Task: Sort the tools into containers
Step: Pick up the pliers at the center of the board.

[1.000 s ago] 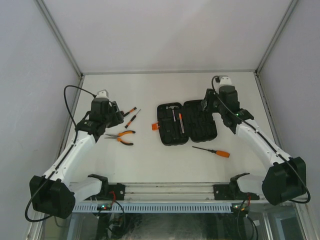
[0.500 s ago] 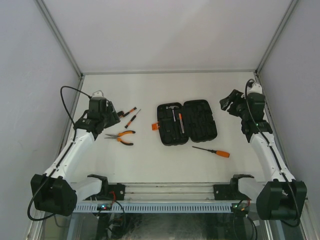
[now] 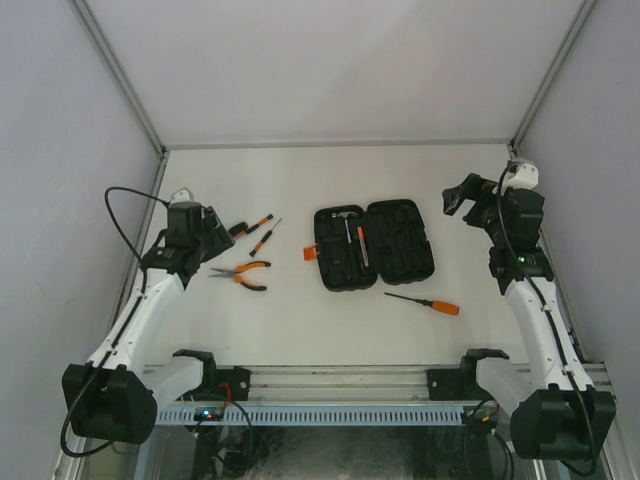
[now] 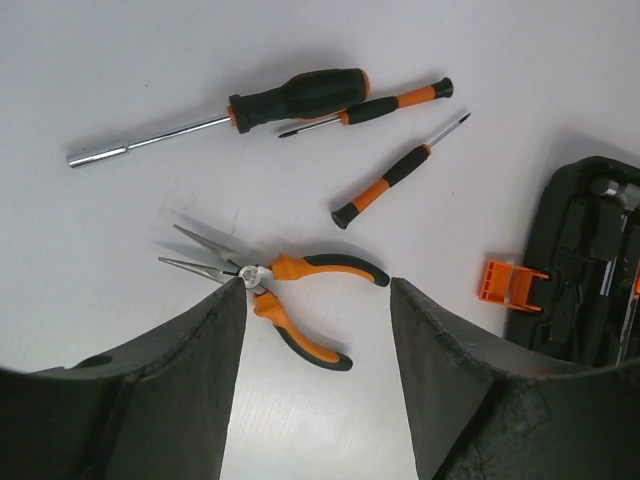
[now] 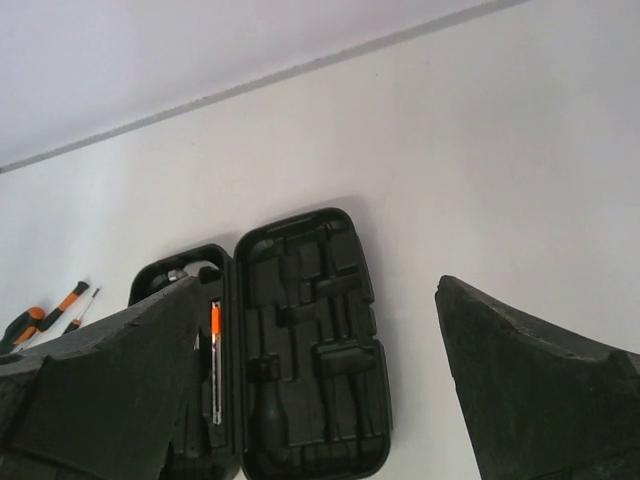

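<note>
Opened flat at mid-table: black rounded plastic case [image 3: 373, 245], moulded slots inside, orange latch [image 3: 309, 254] on its left edge. Seated in the left half, steel-headed hammer [image 3: 347, 216] and an orange-handled screwdriver [image 5: 215, 330]. Left of it, on smooth white table [image 3: 300, 180]: needle-nosed pliers [image 4: 290, 300], rubbery orange-and-black grips, beside thin screwdrivers [image 4: 385, 185]. Over the pliers, left gripper [image 4: 318, 290] spread, empty. Right gripper [image 5: 315, 290] spread wide, empty.

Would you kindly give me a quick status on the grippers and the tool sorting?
Left gripper open, empty, near pliers. Right gripper open, empty, raised right of tool case. Case lies open; pliers, nut driver, screwdrivers on table. Nothing blocking.
</note>
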